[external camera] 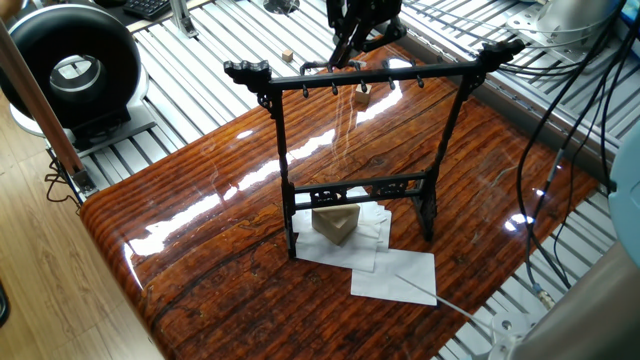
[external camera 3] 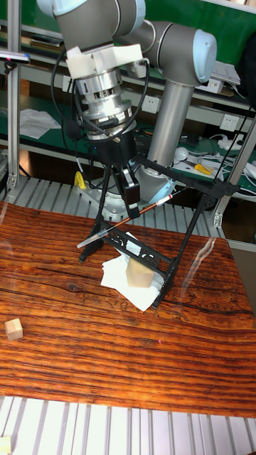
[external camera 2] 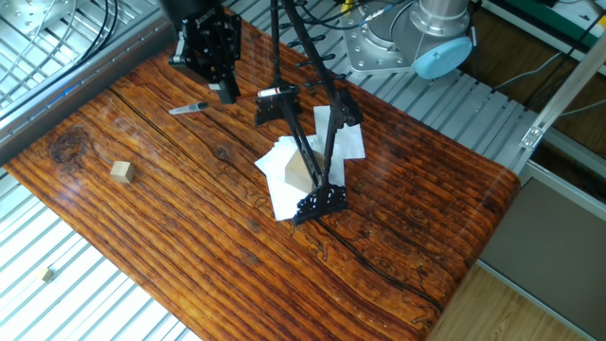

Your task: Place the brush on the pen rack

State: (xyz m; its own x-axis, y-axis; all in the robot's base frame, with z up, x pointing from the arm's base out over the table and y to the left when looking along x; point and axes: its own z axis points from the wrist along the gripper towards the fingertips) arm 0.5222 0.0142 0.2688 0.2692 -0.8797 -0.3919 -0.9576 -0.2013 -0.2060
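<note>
The brush [external camera 3: 107,232] is a thin dark shaft with a pale end, held tilted in the air in front of the pen rack [external camera 3: 199,179]. My gripper [external camera 3: 132,207] is shut on it near its middle. From the other fixed view, the gripper [external camera 2: 223,91] hangs just left of the black pen rack [external camera 2: 305,142], and the brush end [external camera 2: 187,108] sticks out to the left above the table. In one fixed view the gripper [external camera: 348,48] is behind the pen rack's pegged crossbar [external camera: 370,76].
White paper sheets [external camera 2: 284,185] and a tan wedge block [external camera: 335,222] lie at the rack's feet. A small wooden cube [external camera 2: 120,170] sits at the table's left. A black round device [external camera: 70,65] and cables [external camera: 570,90] lie off the table.
</note>
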